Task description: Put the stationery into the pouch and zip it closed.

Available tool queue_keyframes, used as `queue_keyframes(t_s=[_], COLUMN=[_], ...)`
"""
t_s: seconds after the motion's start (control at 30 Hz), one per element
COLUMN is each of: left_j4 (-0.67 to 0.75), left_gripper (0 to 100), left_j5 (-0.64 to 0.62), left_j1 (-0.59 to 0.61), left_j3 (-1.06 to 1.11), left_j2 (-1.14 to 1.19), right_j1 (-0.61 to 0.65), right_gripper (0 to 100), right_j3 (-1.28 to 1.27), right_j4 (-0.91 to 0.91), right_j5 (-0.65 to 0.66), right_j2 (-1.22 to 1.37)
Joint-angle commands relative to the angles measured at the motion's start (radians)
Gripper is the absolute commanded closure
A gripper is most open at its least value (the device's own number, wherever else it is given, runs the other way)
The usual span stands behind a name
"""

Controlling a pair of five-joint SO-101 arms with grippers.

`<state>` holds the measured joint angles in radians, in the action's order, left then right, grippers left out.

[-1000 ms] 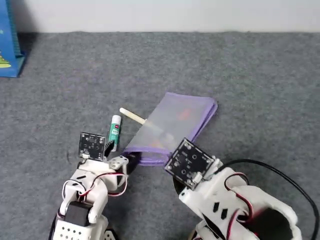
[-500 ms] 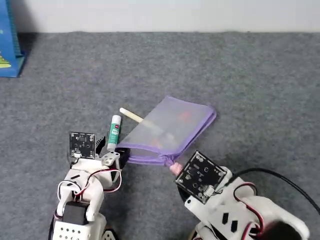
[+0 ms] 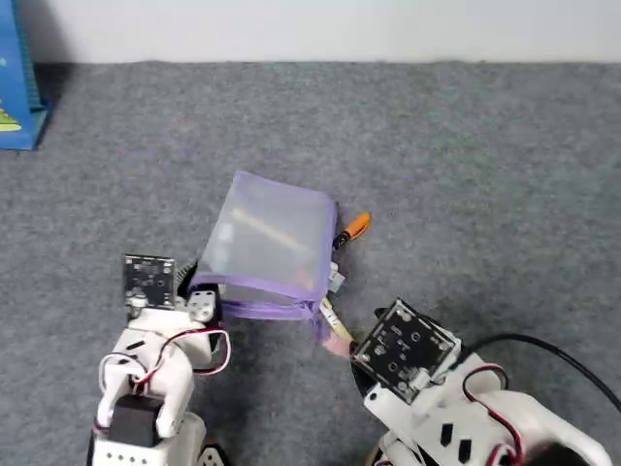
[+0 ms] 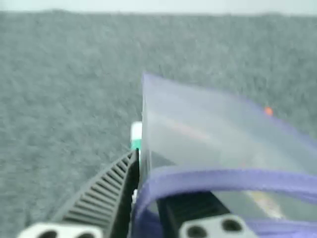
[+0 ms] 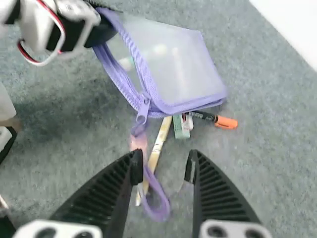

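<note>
The left gripper [image 3: 201, 294] pinches the purple pouch [image 3: 267, 243] at its 7 o'clock corner, seemingly to prop the mouth up, while the right gripper [image 5: 162, 161] hangs wide at 5 o'clock near the zip pull [image 5: 142, 111], with 1 orange-capped marker [image 3: 351, 229] outside at 3 o'clock.

The table [image 3: 485, 146] has a grey, carpet-like top. On it lie a marker [image 3: 351, 230] with an orange cap, a pale yellow pen nearer the right gripper, and a blue box [image 3: 17, 87] at the far corner.
</note>
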<state>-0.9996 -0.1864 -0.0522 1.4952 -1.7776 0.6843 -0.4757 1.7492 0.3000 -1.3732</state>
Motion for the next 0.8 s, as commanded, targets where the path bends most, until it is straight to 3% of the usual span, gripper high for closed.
queue_keyframes(t_s=[0.0,0.13,0.37,0.5,0.77], left_j4=[-0.069,-0.153,-0.33,-0.42,-0.463], left_gripper=[99,99,99,99,99], left_j5=[-0.009,-0.009,-0.006,-0.006,-0.006], left_j1=[0.054,0.127,0.229,0.232,0.232], left_j3=[-0.199,-0.337,-0.538,-0.582,-0.584], left_j2=[-0.015,-0.015,-0.014,-0.008,0.0], right_j1=[0.001,-0.025,-0.209,-0.217,-0.219], right_gripper=[84.8,84.8,84.8,84.8,85.0], right_j3=[0.043,0.043,0.038,0.012,-0.095], right_j4=[0.031,0.024,-0.019,-0.021,-0.107], right_j5=[-0.012,-0.015,-0.017,-0.017,-0.1], right_j2=[0.004,0.013,0.016,0.018,0.216])
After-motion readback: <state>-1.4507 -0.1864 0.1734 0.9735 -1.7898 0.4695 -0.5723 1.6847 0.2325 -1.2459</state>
